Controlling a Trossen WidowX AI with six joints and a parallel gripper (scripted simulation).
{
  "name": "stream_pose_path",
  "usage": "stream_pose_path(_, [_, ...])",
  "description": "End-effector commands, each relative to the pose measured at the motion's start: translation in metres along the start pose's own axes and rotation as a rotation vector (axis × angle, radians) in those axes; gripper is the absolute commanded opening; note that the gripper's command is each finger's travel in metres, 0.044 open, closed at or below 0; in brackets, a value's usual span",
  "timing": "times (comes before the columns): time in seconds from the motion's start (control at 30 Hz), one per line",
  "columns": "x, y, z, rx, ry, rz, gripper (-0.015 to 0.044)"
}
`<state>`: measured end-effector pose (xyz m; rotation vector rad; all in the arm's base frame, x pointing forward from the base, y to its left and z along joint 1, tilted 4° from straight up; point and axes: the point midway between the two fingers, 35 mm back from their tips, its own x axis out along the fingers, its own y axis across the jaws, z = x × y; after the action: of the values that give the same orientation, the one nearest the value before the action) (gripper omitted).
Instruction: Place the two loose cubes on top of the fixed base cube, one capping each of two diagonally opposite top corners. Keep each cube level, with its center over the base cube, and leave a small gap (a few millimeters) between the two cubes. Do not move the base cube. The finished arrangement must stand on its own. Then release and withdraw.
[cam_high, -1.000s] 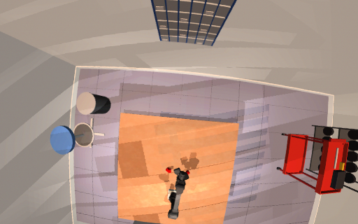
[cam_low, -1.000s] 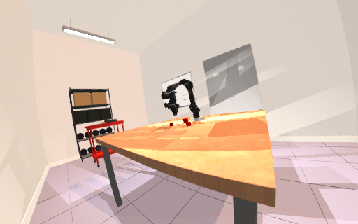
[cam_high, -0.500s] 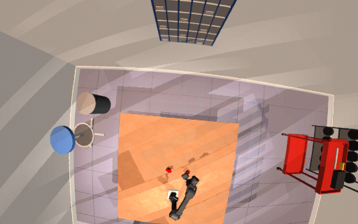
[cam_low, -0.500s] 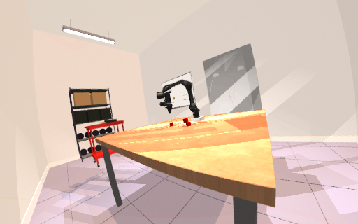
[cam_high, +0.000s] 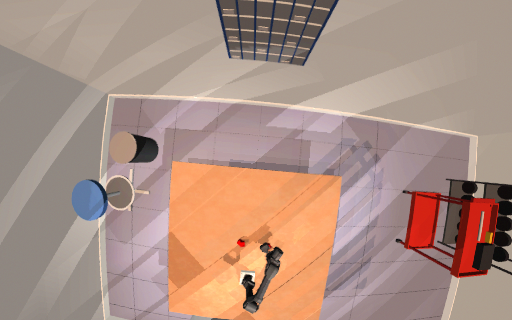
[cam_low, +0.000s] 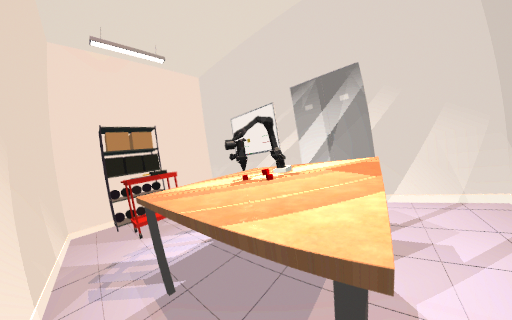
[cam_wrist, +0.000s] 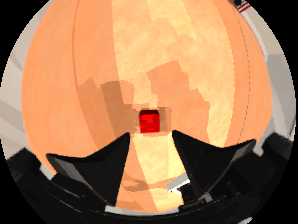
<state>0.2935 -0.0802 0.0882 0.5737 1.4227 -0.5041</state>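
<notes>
The base cube is red and sits on the wooden table. A red loose cube rests on top of it, offset to one side; in the top view the two show as one red patch. The other loose cube is red and lies on the table, apart from the base. My gripper is open and empty, pointing down above this loose cube. In the top view the arm hides most of that cube and the fingertips. The exact corner and the levelness of the stacked cube are too small to tell.
The arm's white mounting plate is on the wooden table. A blue stool, a dark bin and a red cart stand on the floor, away from the arm.
</notes>
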Motion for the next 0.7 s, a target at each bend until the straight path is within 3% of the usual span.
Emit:
stream_pose_path(0.0, [0.012,0.0,-0.001,-0.002,0.005,0.001,0.0265])
stream_pose_path(0.67, [0.038,0.0,-0.001,-0.002,0.005,0.001,0.0265])
